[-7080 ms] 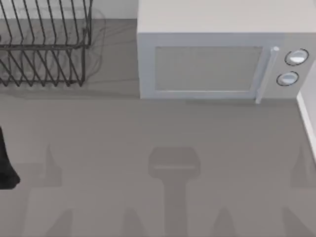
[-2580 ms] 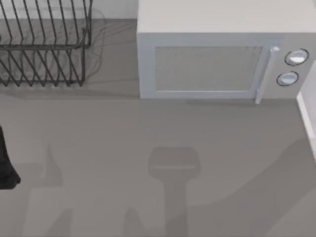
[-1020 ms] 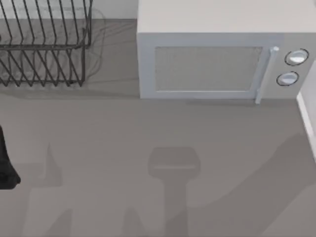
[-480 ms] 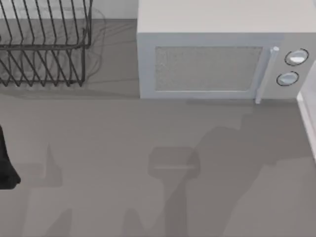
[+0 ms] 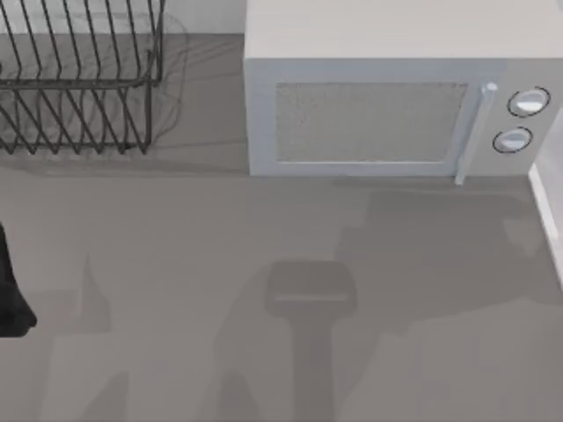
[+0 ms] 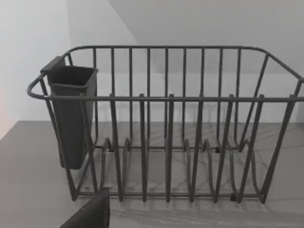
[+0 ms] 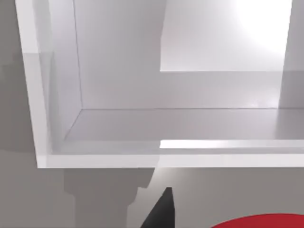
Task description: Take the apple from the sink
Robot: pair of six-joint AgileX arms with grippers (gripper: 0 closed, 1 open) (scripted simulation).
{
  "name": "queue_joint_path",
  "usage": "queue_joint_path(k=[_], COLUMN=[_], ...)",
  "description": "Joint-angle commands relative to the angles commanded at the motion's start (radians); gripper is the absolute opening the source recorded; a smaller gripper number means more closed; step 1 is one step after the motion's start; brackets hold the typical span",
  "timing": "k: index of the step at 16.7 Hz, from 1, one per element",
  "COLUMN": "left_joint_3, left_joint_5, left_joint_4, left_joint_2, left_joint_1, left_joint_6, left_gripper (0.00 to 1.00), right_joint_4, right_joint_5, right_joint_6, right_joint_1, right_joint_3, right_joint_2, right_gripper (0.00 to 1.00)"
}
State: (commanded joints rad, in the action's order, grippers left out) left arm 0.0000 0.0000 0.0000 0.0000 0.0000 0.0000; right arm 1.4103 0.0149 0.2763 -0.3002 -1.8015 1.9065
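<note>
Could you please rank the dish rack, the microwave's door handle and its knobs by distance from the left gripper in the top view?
1. dish rack: back left, nearest the left gripper at the table's left edge.
2. door handle: back right.
3. knobs: just right of the handle, farthest.

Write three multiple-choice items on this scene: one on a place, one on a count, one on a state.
1. Where does the dish rack stand in the top view?
A. far left
B. far right
C. near middle

2. How many round knobs does the microwave have?
A. one
B. two
C. four

3. How is the microwave door?
A. wide open
B. removed
C. shut

Answers: 1 A, the wire rack sits at the top view's far left corner. 2 B, two knobs sit one above the other beside the handle. 3 C, the door lies flush with the front.
</note>
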Motion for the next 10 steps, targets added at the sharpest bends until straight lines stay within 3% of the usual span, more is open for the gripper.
queue_joint_path(k=[5, 10], left_joint_3=[0.0, 0.0], left_joint_5=[0.0, 0.0], left_joint_4=[0.0, 0.0], left_joint_2=[0.0, 0.0], left_joint_1=[0.0, 0.0], left_joint_6=[0.0, 0.0], left_gripper=[1.0, 1.0], right_joint_4=[-0.001, -0.004], right_joint_5=[0.0, -0.004], right_joint_6=[-0.037, -0.293], right_joint_1=[0.038, 0.297], right_joint_3=[0.011, 0.081], right_joint_2=[-0.001, -0.043], right_gripper=[0.0, 0.0])
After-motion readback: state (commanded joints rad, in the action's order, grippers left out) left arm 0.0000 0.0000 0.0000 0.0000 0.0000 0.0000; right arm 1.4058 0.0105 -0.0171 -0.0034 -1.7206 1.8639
